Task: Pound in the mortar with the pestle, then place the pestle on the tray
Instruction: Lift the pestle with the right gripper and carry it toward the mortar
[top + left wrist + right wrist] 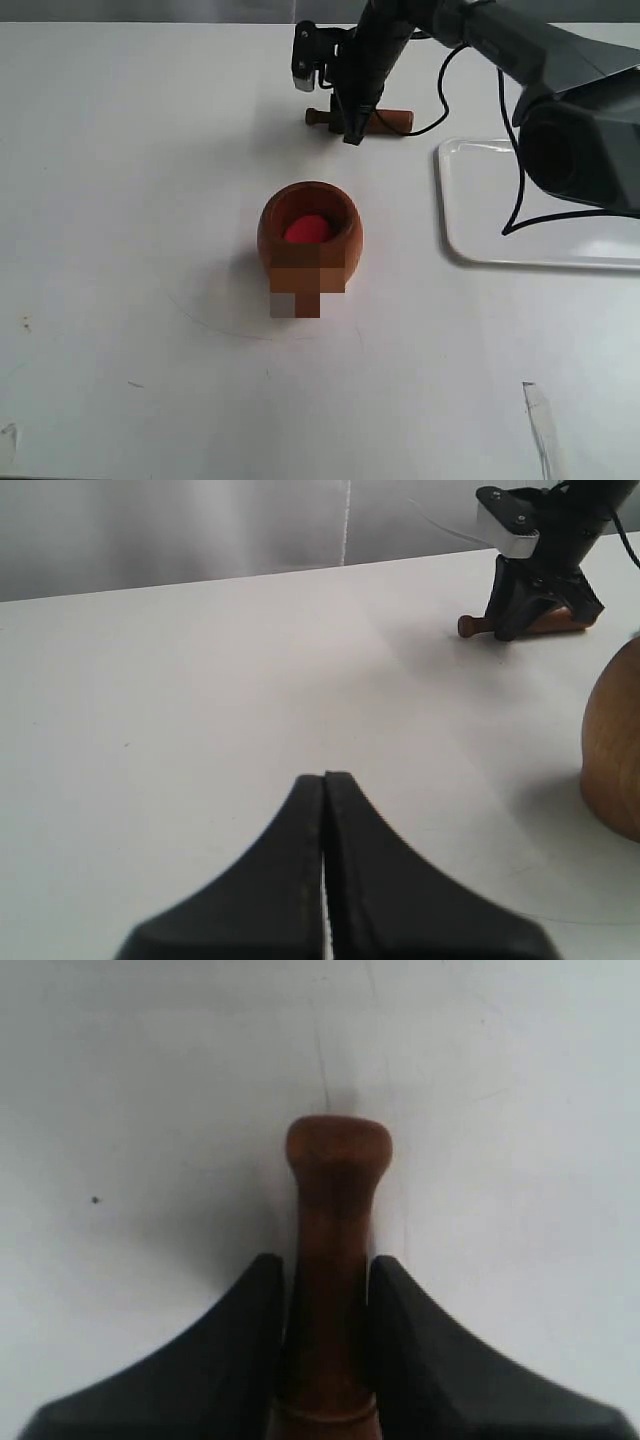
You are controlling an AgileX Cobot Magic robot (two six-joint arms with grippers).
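The wooden mortar point(309, 243) with its red inside stands upright in the middle of the white table; its side shows in the left wrist view point(615, 750). The dark brown pestle point(390, 119) lies on the table behind it. My right gripper point(352, 128) is down over the pestle, shut on its thin handle point(328, 1290); the knobbed end pokes out past the fingertips. Seen from the left wrist, the pestle point(560, 623) rests under that gripper. My left gripper point(325, 780) is shut and empty, raised over the table left of the mortar. The white tray point(470, 200) lies at the right.
The right arm and its black cable point(510, 150) hang over the tray. Bare white tabletop point(130, 200) stretches to the left and front, with a few scuff marks near the front edge.
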